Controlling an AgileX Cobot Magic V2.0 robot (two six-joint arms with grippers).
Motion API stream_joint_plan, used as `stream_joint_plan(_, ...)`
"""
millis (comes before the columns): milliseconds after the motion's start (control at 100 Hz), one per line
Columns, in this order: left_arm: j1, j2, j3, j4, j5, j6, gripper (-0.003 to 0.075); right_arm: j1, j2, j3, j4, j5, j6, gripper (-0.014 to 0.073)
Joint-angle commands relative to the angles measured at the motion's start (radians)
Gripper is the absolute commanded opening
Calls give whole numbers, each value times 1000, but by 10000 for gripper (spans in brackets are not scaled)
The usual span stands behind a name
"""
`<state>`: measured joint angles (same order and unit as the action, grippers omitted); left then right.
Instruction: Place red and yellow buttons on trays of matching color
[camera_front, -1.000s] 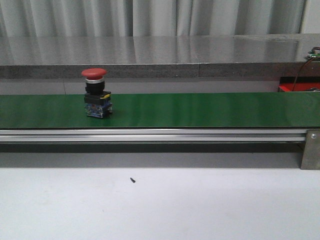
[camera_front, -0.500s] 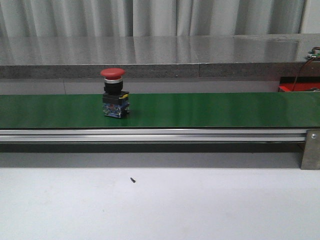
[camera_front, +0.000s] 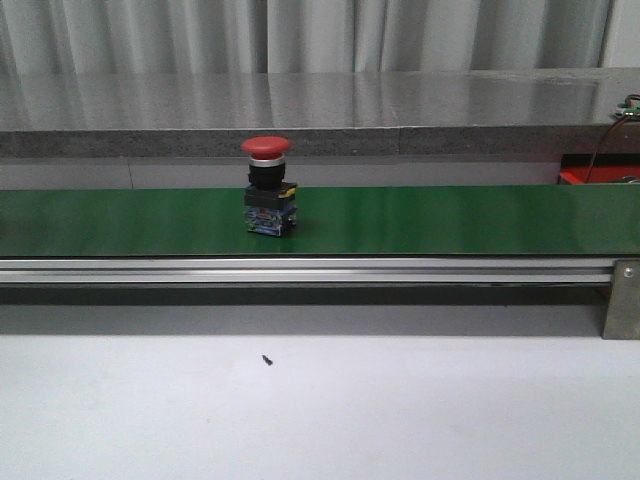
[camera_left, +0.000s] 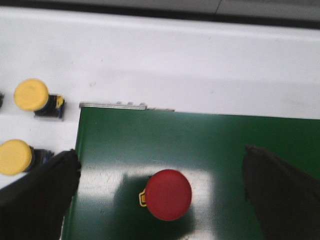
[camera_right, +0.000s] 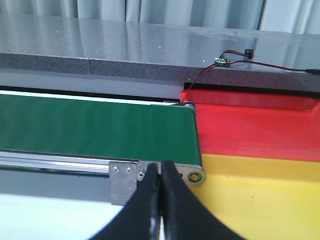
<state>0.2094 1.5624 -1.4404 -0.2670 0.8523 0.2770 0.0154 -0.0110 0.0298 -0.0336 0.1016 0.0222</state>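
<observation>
A red button (camera_front: 269, 187) with a black and blue body stands upright on the green conveyor belt (camera_front: 450, 220), left of the middle. In the left wrist view the red button (camera_left: 169, 194) shows from above, between the wide-apart fingers (camera_left: 37, 197) of my open left gripper (camera_left: 165, 192), touching neither. Two yellow buttons (camera_left: 32, 95) (camera_left: 15, 157) lie on the white surface beside the belt's end. My right gripper (camera_right: 160, 172) is shut on nothing, near the belt's other end, beside the red tray (camera_right: 255, 127) and the yellow tray (camera_right: 260, 195).
A grey stone-like ledge (camera_front: 320, 110) runs behind the belt. An aluminium rail (camera_front: 300, 270) with an end bracket (camera_front: 622, 297) borders the belt's front. A small dark speck (camera_front: 266, 360) lies on the white table. Wires (camera_right: 235, 57) lie on the ledge.
The red button has travelled to the right along the belt, about 80 pixels in the front view over the second. Neither arm shows in the front view.
</observation>
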Motion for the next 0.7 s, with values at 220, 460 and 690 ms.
stream_joint_plan(220, -6, -325, 196, -104, -177, 110, 640, 0, -18, -19, 0, -85, -2, -68)
stream_joint_plan(460, -6, -581, 445, -107, -292, 131, 633, 0, -18, -19, 0, -128, -2, -68)
stream_joint_plan(690, -6, -777, 638, -152, -375, 131, 336, 0, -18, -20, 0, -254, -2, -68)
